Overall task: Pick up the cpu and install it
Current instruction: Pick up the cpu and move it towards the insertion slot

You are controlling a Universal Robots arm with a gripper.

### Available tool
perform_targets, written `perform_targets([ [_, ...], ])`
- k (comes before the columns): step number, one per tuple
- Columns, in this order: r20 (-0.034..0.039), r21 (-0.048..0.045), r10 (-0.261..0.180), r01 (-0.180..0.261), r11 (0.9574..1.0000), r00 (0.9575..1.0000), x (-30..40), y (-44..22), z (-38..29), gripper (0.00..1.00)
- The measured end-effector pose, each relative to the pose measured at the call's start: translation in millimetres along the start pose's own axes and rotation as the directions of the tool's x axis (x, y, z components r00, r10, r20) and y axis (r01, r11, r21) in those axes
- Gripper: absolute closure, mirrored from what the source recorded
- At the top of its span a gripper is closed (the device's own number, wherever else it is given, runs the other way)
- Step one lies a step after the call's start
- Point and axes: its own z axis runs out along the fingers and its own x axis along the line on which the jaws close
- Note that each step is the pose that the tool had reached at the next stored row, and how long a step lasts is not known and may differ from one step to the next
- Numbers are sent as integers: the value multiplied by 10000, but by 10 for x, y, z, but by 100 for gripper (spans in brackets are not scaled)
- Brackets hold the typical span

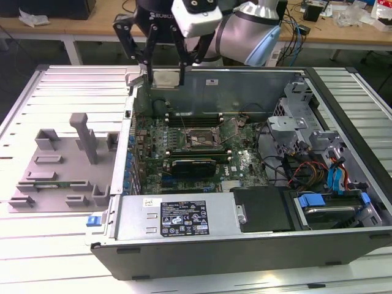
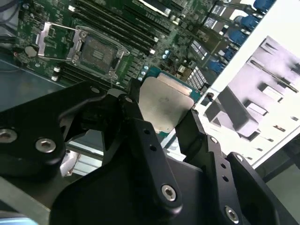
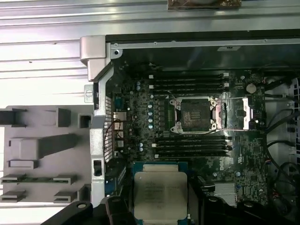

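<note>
Exterior view's left: a grey moulded fixture (image 1: pixel 61 165) is being carried on the slatted bench (image 1: pixel 37 245), just beside the open computer case (image 1: pixel 245 251). The cpu (image 1: pixel 165 78) is being held clear of the board, clamped in the gripper (image 1: pixel 164 75) up at the case's far wall, near the corner on the exterior view's left. In both wrist views the cpu (image 2: pixel 164 105) (image 3: pixel 159 192) is being gripped metal top up with its green rim showing, and the gripper (image 2: pixel 163 112) (image 3: pixel 159 204) is being kept narrow on two opposite edges. Further toward the exterior view's right, the socket (image 1: pixel 205 139) is being shown open, well apart from the cpu. In the first wrist view the socket (image 3: pixel 194 115) is being shown bare, its load plate (image 3: pixel 239 114) swung to one side. A long black card (image 1: pixel 193 164) is being seated just beside the socket. Drive bays (image 1: pixel 331 202) with blue tabs are being housed at the case's end on the exterior view's right.
</note>
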Motion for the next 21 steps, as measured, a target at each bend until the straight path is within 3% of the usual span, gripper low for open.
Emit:
perform_targets([
  [2,-7,1,0,0,10000,10000,-59,2,-2,45],
  [5,-35,1,2,-2,10000,10000,-292,10,-7,45],
  [9,-55,3,2,-2,10000,10000,-447,16,-11,45],
  [14,-49,0,3,-3,10000,10000,-479,17,-8,45],
  [16,15,1,0,0,10000,10000,-480,17,6,45],
  [18,156,-5,-7,7,10000,9999,-480,15,39,45],
  [21,217,-8,-13,13,10000,9998,-482,13,84,45],
])
